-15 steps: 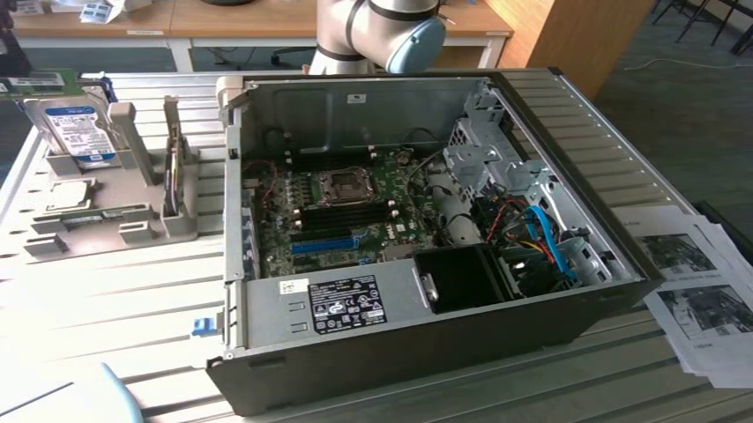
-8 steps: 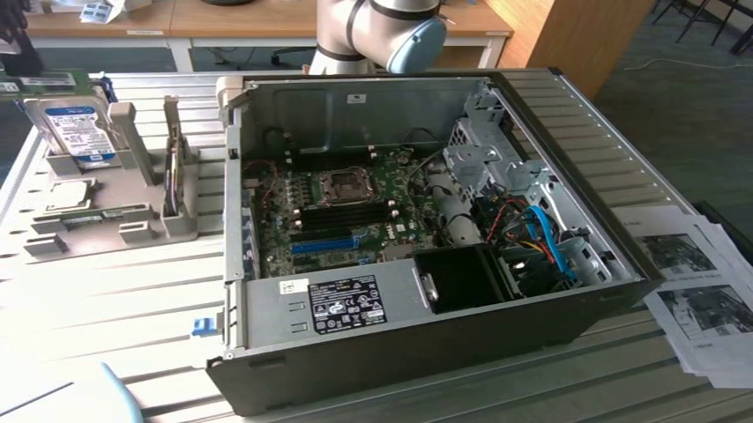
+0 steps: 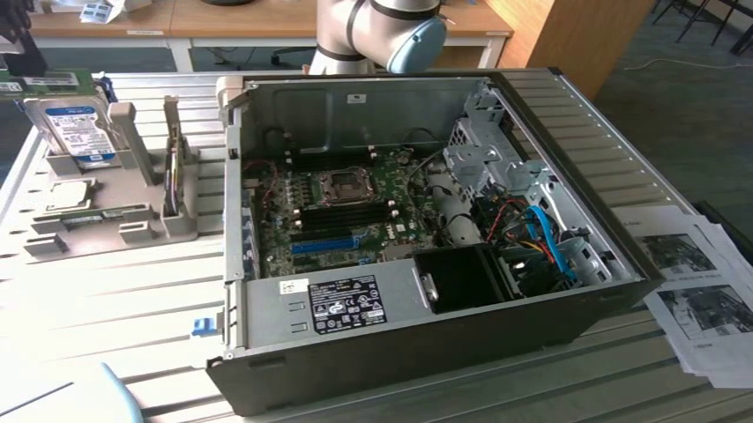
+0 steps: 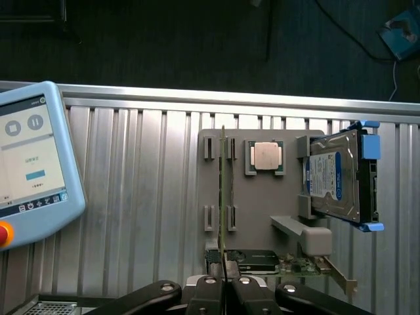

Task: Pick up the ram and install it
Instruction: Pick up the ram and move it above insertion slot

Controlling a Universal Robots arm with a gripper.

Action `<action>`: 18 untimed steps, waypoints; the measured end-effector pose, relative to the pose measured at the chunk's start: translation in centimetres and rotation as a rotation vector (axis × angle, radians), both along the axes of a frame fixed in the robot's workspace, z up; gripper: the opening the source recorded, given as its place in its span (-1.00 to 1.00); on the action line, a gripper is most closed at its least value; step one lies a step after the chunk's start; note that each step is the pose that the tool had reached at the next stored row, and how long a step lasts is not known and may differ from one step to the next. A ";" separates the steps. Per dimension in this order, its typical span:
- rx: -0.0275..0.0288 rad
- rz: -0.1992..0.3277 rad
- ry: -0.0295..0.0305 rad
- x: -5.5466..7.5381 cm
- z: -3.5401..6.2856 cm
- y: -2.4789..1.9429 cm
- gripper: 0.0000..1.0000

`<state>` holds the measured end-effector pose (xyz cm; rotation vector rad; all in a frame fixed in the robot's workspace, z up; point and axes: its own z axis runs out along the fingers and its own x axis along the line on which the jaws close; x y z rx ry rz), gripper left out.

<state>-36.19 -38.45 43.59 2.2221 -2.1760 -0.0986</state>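
The ram [image 4: 223, 190] is a thin green stick held in my gripper above a grey holder [image 4: 256, 203]. In the exterior view the ram [image 3: 175, 181] hangs above that holder [image 3: 83, 236], left of the open computer case [image 3: 412, 352]. My gripper [image 4: 224, 279] hangs well above the holder, gripping the ram. Its two fingers [image 4: 209, 292] are shut on the ram. The motherboard [image 3: 341, 207] lies exposed inside the case, with dark slots beside the processor socket.
On the holder sit a silver processor [image 4: 267, 156], a blue-labelled hard drive [image 4: 335, 177] and a green card [image 4: 298, 266]. A teach pendant [image 4: 29, 157] lies on the slatted table. Papers [image 3: 700, 291] lie to the exterior view's right of the case. The arm's base [image 3: 376, 35] stands behind the case.
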 end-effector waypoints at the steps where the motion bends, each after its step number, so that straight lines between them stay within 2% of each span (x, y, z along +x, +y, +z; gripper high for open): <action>1: 0.0000 0.000 0.0000 0.0 0.00 0.00 -0.78; 9: 0.0000 0.000 0.0000 0.9 0.00 0.00 -0.78; 18: 0.0000 0.000 0.0000 2.9 0.00 0.00 -0.78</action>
